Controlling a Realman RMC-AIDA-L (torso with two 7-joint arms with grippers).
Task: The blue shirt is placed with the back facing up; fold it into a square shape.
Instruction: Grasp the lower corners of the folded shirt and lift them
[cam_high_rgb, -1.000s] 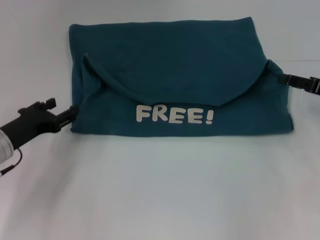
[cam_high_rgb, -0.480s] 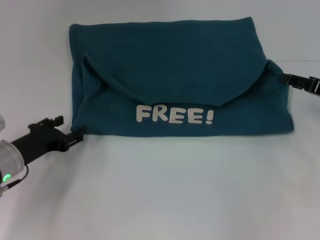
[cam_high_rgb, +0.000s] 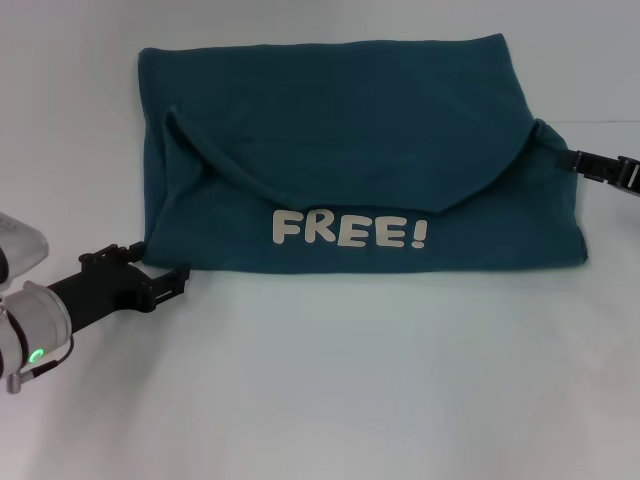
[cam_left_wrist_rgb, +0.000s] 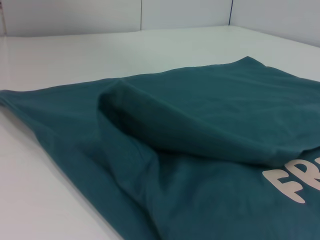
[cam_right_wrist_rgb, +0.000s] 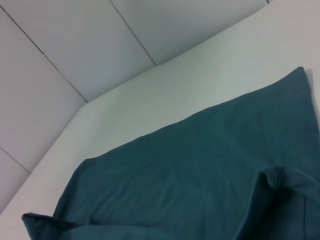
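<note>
Spreading as a smooth white table (cam_high_rgb: 330, 380) across the whole head view, reaching every edge of it. Running back, in the left wrist view, to a pale wall (cam_left_wrist_rgb: 70, 15) and meeting it along a straight line. Standing there in flat sections, dividing at two thin upright seams (cam_left_wrist_rgb: 141, 15). Rising again in the right wrist view as grey-white panels (cam_right_wrist_rgb: 75, 45), parting along dark slanting lines and joining the tabletop at a corner.
</note>
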